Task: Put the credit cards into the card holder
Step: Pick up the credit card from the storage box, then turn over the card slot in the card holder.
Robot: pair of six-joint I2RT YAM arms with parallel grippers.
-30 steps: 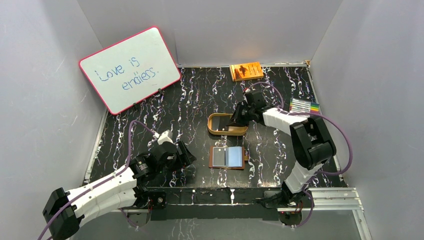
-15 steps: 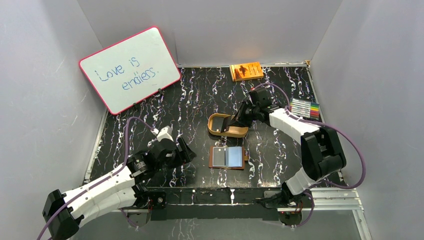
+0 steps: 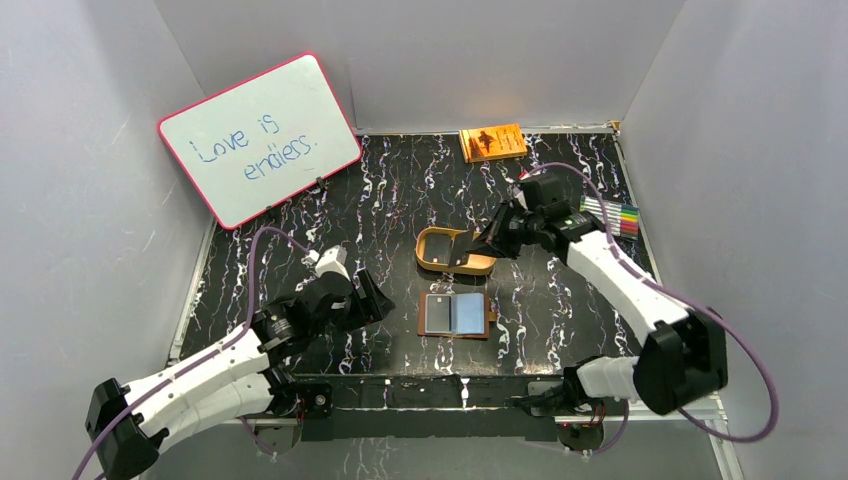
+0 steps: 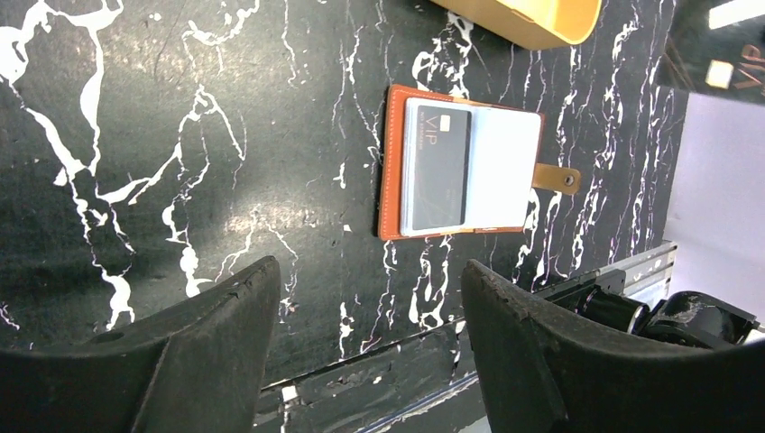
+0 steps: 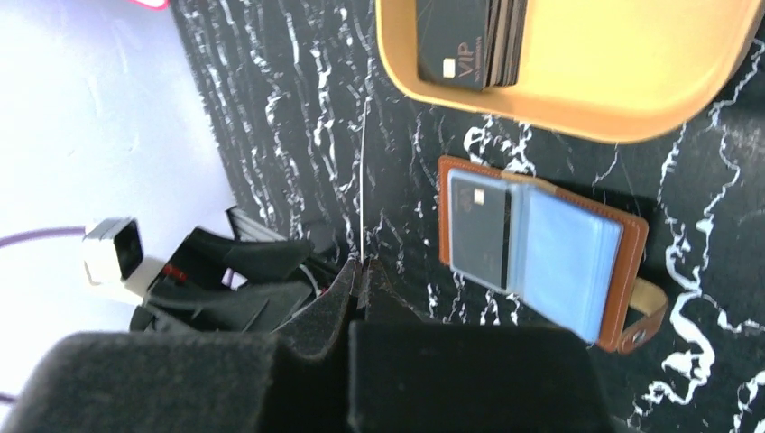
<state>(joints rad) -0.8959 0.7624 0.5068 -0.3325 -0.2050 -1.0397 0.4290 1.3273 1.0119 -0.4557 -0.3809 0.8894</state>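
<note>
So the right gripper [image 3: 488, 243] just pinched a card [image 5: 362, 207] off the tray [image 3: 432, 262]; wallet [image 3: 455, 314] sat at six o'clock, left gripper [image 3: 375, 303] hung open.

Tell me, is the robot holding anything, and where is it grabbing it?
The right gripper pinches a dark credit card by one end, near the tan tray. The left gripper is open and empty.

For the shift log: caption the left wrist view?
Open left gripper facing the open card holder, one black card inside.
</note>
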